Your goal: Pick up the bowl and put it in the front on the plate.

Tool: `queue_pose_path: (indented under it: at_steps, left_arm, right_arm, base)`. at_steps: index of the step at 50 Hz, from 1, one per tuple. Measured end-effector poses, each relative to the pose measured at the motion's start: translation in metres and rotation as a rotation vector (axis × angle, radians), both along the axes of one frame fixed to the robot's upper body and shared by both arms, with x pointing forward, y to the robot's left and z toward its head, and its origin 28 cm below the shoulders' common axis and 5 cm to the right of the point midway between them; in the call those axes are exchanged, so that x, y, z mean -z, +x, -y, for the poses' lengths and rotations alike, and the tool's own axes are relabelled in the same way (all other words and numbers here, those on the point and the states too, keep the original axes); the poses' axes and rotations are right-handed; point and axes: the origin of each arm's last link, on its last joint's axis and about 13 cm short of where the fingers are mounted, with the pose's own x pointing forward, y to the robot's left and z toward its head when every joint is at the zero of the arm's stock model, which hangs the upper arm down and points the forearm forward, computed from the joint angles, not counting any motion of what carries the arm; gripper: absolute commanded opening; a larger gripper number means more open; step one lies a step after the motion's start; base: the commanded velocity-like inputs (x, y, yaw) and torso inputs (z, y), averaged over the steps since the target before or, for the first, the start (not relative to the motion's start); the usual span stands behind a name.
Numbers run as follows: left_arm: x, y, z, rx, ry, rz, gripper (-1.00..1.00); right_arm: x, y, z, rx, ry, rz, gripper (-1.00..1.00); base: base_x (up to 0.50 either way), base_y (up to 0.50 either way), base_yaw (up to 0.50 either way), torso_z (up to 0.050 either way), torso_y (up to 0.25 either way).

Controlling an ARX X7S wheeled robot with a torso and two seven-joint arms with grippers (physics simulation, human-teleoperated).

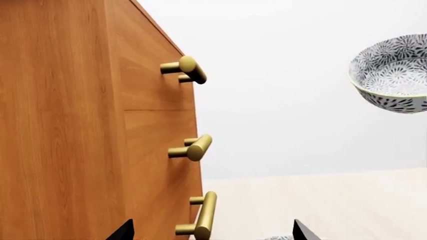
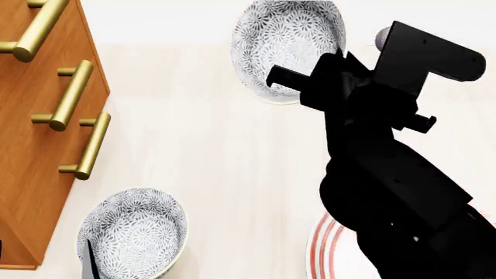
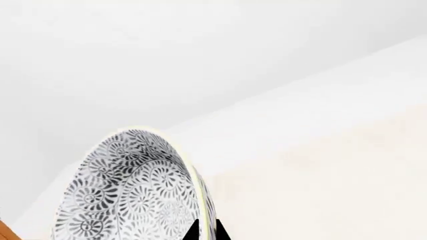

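Two patterned bowls are seen in the head view; the task's bowl (image 2: 288, 40) is taken to be the far one, raised in the right gripper (image 2: 306, 87).

Step in hand: carry phase, as judged. The bowl appears lifted, since the left wrist view shows it (image 1: 393, 72) hanging against the pale background with nothing beneath it.

Position relative to fingers: in the right wrist view the bowl (image 3: 130, 192) is seen close and tilted, its rim passing at a dark fingertip (image 3: 192, 231). The rim seems pinched between the jaws, though the contact itself is mostly hidden.

Plate (image 2: 326, 247): only a sliver of red-ringed rim is shown near the robot, below the right arm; the rest is covered by the arm. Bowl and plate are well apart.

Next move, as judged: the bowl is to be drawn back toward the robot, levelled, and lowered onto the plate before release.

Left gripper (image 1: 210, 235): held wide apart, nothing between its tips, hovering by the second bowl (image 2: 132, 235) beside the wooden cabinet (image 2: 31, 145).
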Motion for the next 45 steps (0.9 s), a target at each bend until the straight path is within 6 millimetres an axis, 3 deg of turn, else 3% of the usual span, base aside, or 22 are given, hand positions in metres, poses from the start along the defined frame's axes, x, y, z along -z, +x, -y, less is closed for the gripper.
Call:
queue_pose_path:
  at_steps: [11, 25, 36, 45]
  left_arm:
    - [0.003, -0.001, 0.001, 0.008, -0.001, -0.011, 1.00]
    - [0.008, -0.002, 0.003, 0.026, 0.000, -0.036, 1.00]
    - [0.012, -0.003, 0.004, 0.040, 0.006, -0.053, 1.00]
    - [0.014, -0.004, 0.005, 0.054, 0.010, -0.068, 1.00]
  right_arm:
    - [-0.016, -0.047, 0.043, 0.045, -0.047, 0.129, -1.00]
    - [-0.003, -0.100, 0.078, 0.000, -0.164, 0.192, -1.00]
    - [0.010, -0.130, 0.108, -0.035, -0.205, 0.152, -1.00]
    - [0.018, -0.139, 0.130, -0.051, -0.130, 0.068, -1.00]
  base:
    - [0.00, 0.00, 0.00, 0.000, 0.000]
    - [0.00, 0.00, 0.00, 0.000, 0.000]
    - [0.00, 0.00, 0.00, 0.000, 0.000]
    - [0.00, 0.00, 0.00, 0.000, 0.000]
